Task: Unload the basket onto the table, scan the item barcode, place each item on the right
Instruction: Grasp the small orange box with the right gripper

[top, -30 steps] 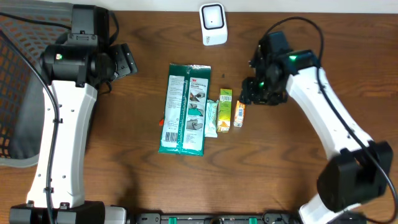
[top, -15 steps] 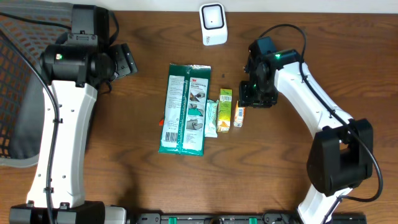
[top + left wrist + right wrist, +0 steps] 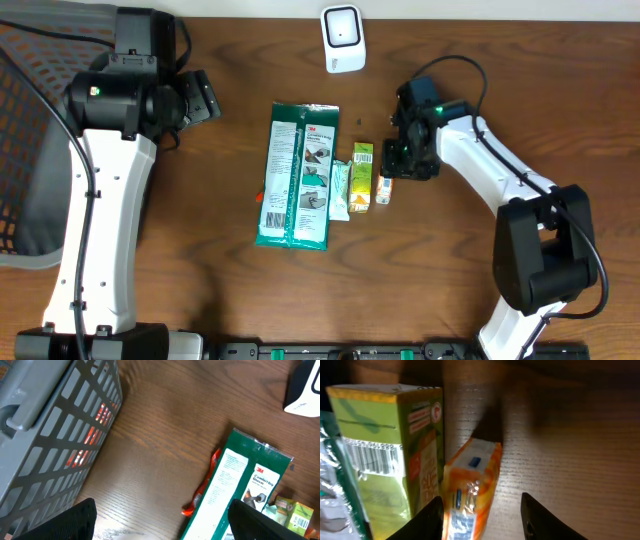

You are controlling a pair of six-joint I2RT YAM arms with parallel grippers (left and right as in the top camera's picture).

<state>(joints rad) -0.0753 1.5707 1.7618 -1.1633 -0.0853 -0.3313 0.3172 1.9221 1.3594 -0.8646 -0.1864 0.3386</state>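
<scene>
Orange packet (image 3: 385, 184) is flanked on the table (image 3: 480, 300) by a green box (image 3: 362, 172) just beside it, with a green pouch (image 3: 298, 175) beyond and a white scanner (image 3: 343, 38) well apart. The right gripper (image 3: 482, 520) is spread astride it, not pinching. Its wrapper is printed orange and white with a blue mark, and the left gripper (image 3: 165, 525) is held wide and empty near a basket (image 3: 50, 435).
</scene>
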